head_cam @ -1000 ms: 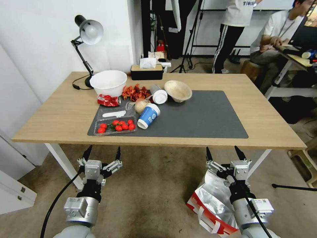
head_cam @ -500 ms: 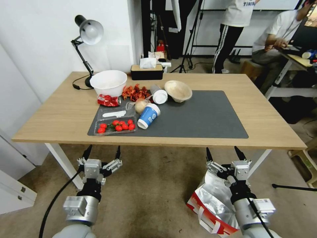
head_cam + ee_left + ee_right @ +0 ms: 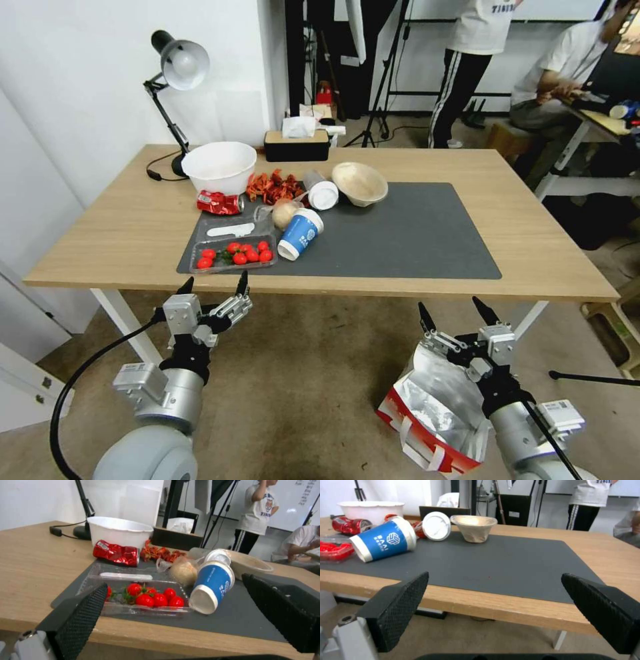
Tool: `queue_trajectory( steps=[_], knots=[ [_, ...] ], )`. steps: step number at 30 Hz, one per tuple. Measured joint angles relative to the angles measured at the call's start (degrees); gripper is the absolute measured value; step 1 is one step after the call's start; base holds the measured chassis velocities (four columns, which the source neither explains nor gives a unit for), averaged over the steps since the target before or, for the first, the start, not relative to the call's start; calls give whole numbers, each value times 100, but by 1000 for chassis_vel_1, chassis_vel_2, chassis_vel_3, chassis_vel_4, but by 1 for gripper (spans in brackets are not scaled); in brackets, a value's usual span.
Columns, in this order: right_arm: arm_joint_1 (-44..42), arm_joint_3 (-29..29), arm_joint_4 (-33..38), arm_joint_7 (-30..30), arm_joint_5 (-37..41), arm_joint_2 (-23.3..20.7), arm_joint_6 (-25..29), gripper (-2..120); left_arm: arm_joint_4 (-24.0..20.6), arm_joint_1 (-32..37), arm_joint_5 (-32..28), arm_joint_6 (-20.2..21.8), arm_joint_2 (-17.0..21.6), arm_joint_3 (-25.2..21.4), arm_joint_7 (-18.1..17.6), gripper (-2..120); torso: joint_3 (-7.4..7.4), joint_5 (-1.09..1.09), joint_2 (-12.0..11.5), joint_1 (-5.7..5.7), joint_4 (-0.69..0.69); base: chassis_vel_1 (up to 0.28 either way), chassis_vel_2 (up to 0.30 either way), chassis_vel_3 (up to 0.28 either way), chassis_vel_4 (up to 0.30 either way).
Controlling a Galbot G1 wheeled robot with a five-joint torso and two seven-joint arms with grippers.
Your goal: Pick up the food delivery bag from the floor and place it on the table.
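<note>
The food delivery bag (image 3: 433, 413), red and white with silver foil inside, stands open on the floor (image 3: 313, 373) at the lower right, partly behind my right arm. My right gripper (image 3: 455, 312) hangs open above the bag's far edge, just short of the table's front edge. My left gripper (image 3: 213, 285) is open and sits level with the front edge of the table (image 3: 120, 220), in front of the tomato box. Both wrist views look across the dark grey mat (image 3: 506, 562) between spread black fingers (image 3: 403, 605).
On the table stand a desk lamp (image 3: 175, 80), a white bowl (image 3: 219, 165), a tomato box (image 3: 233, 255), a tipped blue cup (image 3: 300, 233), a lidded cup (image 3: 321, 192), a paper bowl (image 3: 360, 183) and a tissue box (image 3: 297, 141). A white table leg (image 3: 130, 330) stands left of my left arm.
My left gripper has risen and shifted slightly right, up to the table's front edge. My right gripper has drifted a little to the right over the bag.
</note>
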Motion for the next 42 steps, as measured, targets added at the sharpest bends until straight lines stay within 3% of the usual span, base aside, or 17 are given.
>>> queue_trajectory(
  steps=[13, 42],
  knots=[
    [-28, -15, -30, -36, -64, 25, 26, 100, 22, 23, -91, -64, 13, -67, 33, 100, -61, -1, -114, -54, 0, 0, 0, 0, 0],
    [-103, -109, -128, -15, 72, 111, 261, 100, 293, 207, 79, -587, 59, -184, 245, 100, -549, -1, -981, -433, 0, 0, 0, 0, 0]
  ],
)
